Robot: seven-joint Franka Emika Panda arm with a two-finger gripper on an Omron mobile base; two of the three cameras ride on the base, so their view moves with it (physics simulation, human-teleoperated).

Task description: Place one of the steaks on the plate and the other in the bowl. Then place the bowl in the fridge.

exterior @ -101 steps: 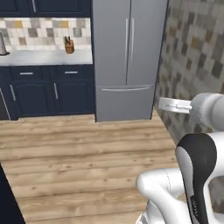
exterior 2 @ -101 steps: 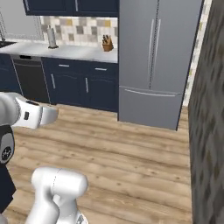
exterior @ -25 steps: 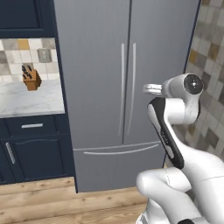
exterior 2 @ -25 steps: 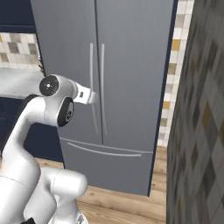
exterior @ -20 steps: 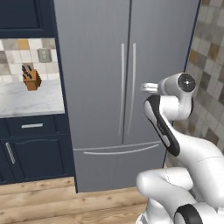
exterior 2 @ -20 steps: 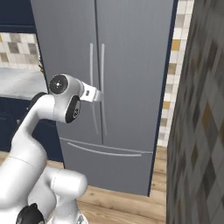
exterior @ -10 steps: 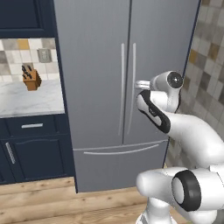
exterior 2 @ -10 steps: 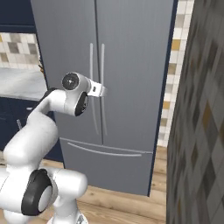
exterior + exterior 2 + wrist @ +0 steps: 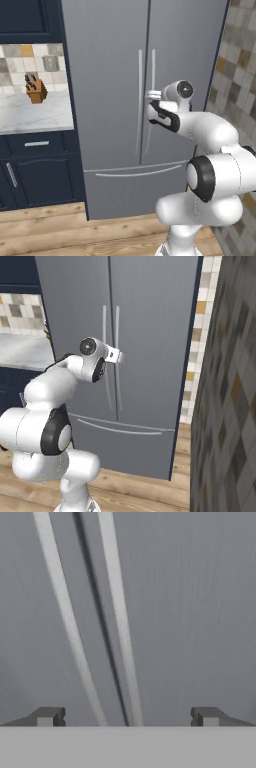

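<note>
- Standing tall and closed, the fridge (image 9: 145,100) fills the middle of the scene, its two upper doors meeting at a vertical seam above a wide lower drawer (image 9: 140,192).
- Its two long handles (image 9: 120,627) run straight up and down, side by side on either side of the seam; in the hand view they slant because the camera is rolled.
- Just in front of those handles hangs the gripper (image 9: 127,717), its fingers spread as wide as they go and holding nothing, both handles lying between the fingertips (image 9: 47,716).
- Left of the fridge lie a marble counter (image 9: 30,112) with a knife block (image 9: 36,91), and navy cabinets (image 9: 35,170) beneath.
- Right of it, a tiled wall (image 9: 240,100) closes in beside the arm; wooden floor (image 9: 60,232) lies open in front.
</note>
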